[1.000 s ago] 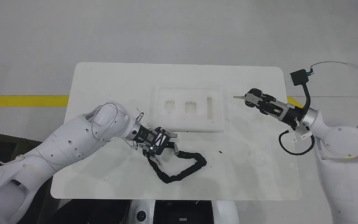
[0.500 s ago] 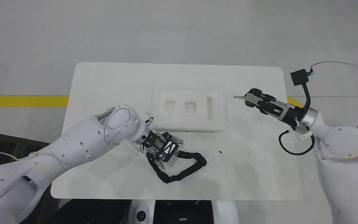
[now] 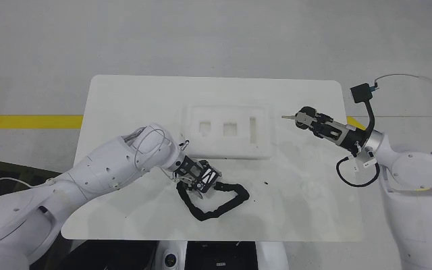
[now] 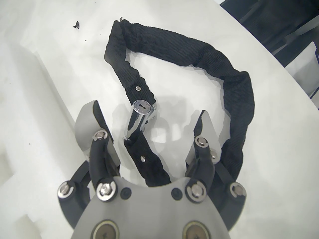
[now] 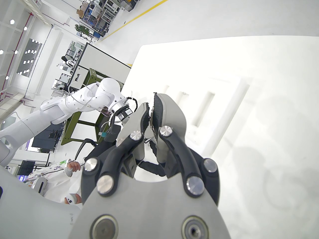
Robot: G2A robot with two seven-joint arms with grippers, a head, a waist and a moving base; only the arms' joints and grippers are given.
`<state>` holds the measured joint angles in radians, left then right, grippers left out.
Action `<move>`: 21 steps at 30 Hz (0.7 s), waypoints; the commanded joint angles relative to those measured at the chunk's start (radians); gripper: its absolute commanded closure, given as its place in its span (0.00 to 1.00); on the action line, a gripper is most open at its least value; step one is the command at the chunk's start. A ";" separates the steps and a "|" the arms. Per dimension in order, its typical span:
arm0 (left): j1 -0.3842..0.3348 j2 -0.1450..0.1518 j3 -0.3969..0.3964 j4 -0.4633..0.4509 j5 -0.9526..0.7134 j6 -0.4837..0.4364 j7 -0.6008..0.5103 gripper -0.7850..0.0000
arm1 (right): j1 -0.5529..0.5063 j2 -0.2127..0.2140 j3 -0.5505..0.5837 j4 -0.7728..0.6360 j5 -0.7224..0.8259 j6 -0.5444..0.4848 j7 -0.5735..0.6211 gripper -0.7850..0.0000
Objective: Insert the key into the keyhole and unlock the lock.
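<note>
Left jaws nearer the lock (image 4: 140, 115)

**Bright, flat overhead light; white washes into white**

Light is strong and even, coming from rows of ceiling lamps (image 5: 12, 22) seen in the right wrist view. The white surface (image 3: 297, 196) is close to blown out, and the white foam block (image 3: 229, 128) on it stands apart only by thin grey edge shadows. Shadows are soft and doubled. There are pale ones under the left gripper (image 4: 149, 110) and along the black chain sleeve (image 4: 239, 95), and faint grey shapes on the surface in the right wrist view. The chrome lock cylinder (image 4: 138, 120) carries bright glints. Both wrist views bend straight edges into curves towards their borders.
</note>
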<state>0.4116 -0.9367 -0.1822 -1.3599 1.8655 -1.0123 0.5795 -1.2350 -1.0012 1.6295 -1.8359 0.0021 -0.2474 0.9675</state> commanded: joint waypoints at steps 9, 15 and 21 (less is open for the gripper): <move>-0.009 -0.028 0.010 0.049 0.005 0.000 0.011 0.51 | 0.000 0.000 0.000 0.000 0.000 0.000 0.000 1.00; -0.012 -0.037 0.005 0.076 -0.002 0.000 0.019 0.70 | 0.000 0.000 0.000 0.000 0.000 0.000 0.000 1.00; -0.009 -0.041 -0.007 0.090 -0.020 0.000 0.039 0.96 | 0.000 0.000 0.000 0.000 0.000 0.000 0.000 1.00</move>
<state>0.4022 -0.9779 -0.1870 -1.2712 1.8494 -1.0123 0.6131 -1.2350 -1.0012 1.6295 -1.8359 0.0020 -0.2474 0.9675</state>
